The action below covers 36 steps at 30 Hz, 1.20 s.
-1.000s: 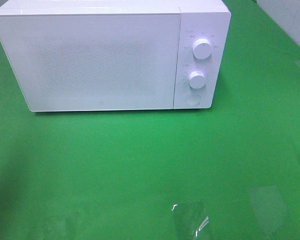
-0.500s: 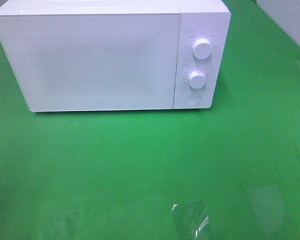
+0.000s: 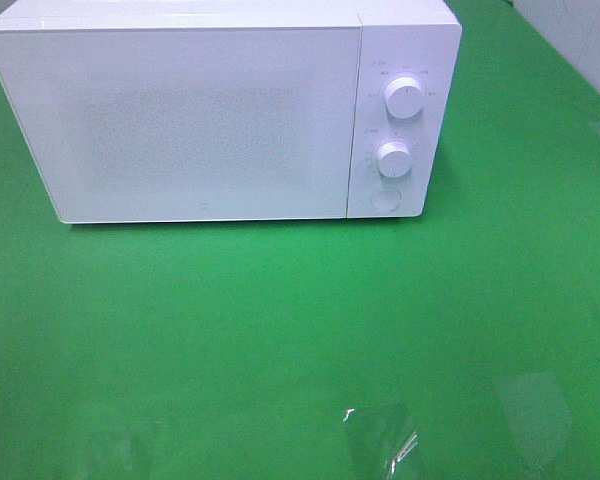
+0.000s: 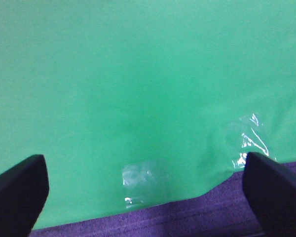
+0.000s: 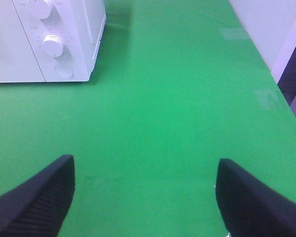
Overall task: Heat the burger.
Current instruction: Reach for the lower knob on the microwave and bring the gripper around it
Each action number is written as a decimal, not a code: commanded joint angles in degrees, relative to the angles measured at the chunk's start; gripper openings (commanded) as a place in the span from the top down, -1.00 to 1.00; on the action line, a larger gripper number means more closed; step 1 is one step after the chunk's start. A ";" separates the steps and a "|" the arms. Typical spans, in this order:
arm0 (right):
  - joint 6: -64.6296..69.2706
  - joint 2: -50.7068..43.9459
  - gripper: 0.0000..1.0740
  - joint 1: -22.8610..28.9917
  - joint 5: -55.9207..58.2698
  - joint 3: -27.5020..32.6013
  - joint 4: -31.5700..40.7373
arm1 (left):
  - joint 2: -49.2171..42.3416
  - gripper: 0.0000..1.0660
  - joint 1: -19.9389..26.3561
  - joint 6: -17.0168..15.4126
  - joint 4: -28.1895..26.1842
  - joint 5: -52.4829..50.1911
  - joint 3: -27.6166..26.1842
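The green table [image 3: 280, 330] stretches under your left pincer [image 4: 144, 165] and right pincer [image 5: 145, 168], both spread wide and empty. No burger shows. It is likely shut inside the microwave [image 5: 44, 44] ahead of the right pincer.

shows a smooth bright green sheet [image 3: 230, 330] laid flat over the whole table, faintly glossy under soft, even light and darker toward the near left corner. carries a small square of clear crinkled tape [image 3: 380, 440] close to the front edge, with white glints along its creases, and a second, flatter patch [image 3: 532, 400] just to the right. ends at the near edge over a dull purple floor [image 4: 197, 217]. meets a pale, whitish wall [image 3: 580, 40] past the far right corner, with a dark purple strip [image 5: 295, 74] along the table's right edge.
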 commanded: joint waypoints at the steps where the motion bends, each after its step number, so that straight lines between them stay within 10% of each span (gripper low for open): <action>1: 0.74 -1.55 -0.40 -0.29 -0.40 0.06 0.11 | -2.12 -0.88 0.11 -0.23 0.06 -0.69 0.23; 12: 0.74 -1.55 -0.40 -0.29 -0.40 0.06 0.11 | -19.42 -0.88 0.11 -0.23 0.06 -0.74 0.23; 36: 0.74 -1.55 -0.40 -0.29 -0.40 0.06 0.11 | -18.96 -0.88 0.11 -0.23 0.06 -0.74 0.23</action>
